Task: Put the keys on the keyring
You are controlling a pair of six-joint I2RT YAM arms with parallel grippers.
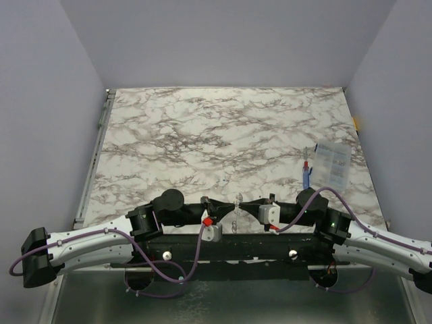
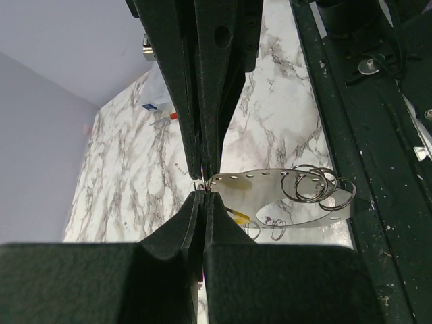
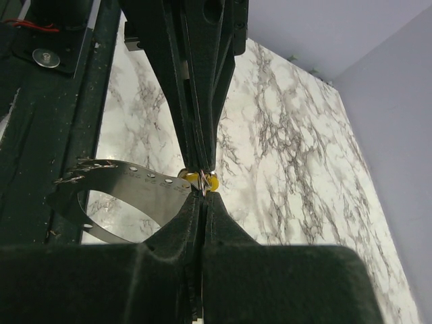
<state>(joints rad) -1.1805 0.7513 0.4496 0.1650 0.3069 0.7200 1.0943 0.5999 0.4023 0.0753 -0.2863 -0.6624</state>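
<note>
Keyring: we see silvery wire loops bunched on clear perforated strip, in air above desk near edge, middle. Left gripper and right gripper both pinched tight, tip to tip at strip's end beside yellow bit; what each pinches we cannot tell. By right edge in top view: blue-and-red stick, clear packet, print unreadable.

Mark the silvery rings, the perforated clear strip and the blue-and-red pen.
silvery rings (image 2: 314, 185): left wrist view, cluster's middle.
perforated clear strip (image 3: 128, 185): right wrist view, flat middle.
blue-and-red pen (image 1: 308, 179): top view, blue barrel.
</note>
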